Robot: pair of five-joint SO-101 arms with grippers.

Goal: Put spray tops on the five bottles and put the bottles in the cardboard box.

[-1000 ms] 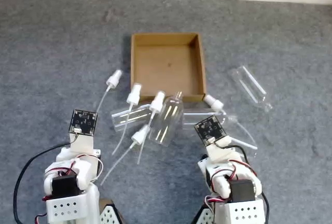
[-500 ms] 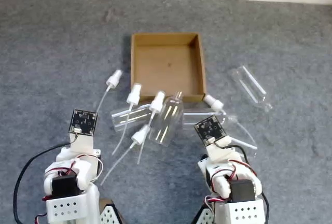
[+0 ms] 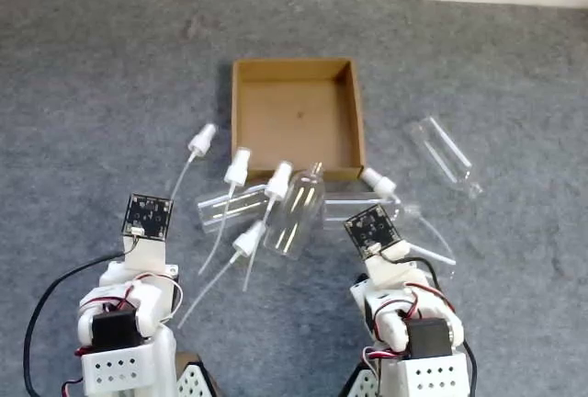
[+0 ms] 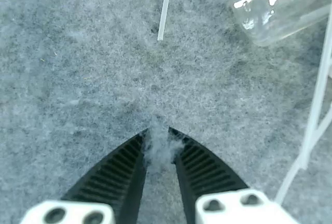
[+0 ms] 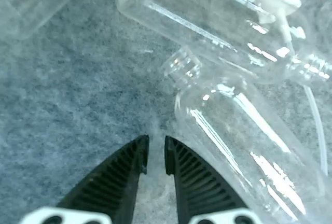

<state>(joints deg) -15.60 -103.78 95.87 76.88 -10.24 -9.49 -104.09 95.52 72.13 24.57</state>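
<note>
**Bottles (image 3: 296, 211) and spray tops (image 3: 237, 167) lie loose by the cardboard box (image 3: 238, 112)**

Most lie jumbled on the grey carpet (image 3: 110, 94) just in front of the box. A lone bottle (image 3: 441, 153) lies off to its right. The left gripper (image 4: 157, 130) and right gripper (image 5: 155, 138) hang short of the box, jaws nearly closed, gripping nothing.

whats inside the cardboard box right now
The cardboard box shows only its bare brown floor with a small dark mark. The bottles and spray tops lie outside on the carpet. Nothing covers the inside in the high view.
</note>
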